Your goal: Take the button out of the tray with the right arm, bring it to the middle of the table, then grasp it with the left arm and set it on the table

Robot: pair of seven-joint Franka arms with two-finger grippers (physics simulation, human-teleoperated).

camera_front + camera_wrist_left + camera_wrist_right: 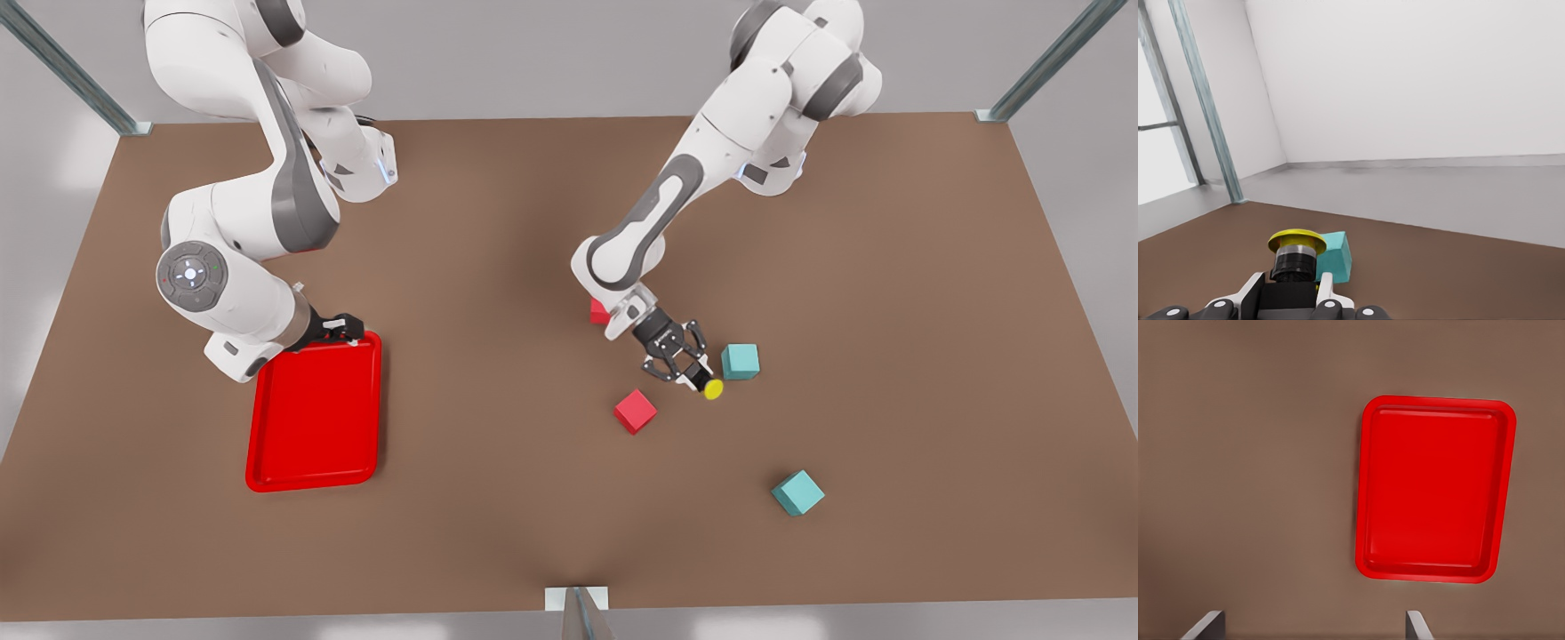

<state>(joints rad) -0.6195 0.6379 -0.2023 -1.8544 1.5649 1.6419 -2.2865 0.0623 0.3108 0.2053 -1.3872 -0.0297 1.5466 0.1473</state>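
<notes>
Fingers (1327,291) of left gripper (694,377) clamp the button (710,388); right gripper (1313,625) open above table (498,267).

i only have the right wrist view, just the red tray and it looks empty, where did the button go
Observer: The left gripper holds the button near the table's middle, right of the tray in the front view.
Operator: is it down on the table yet
Observer: I cannot tell; its yellow cap points sideways toward a teal cube.
Operator: and where is my gripper
Observer: The right gripper hangs open by the tray's far edge, waiting.
</notes>
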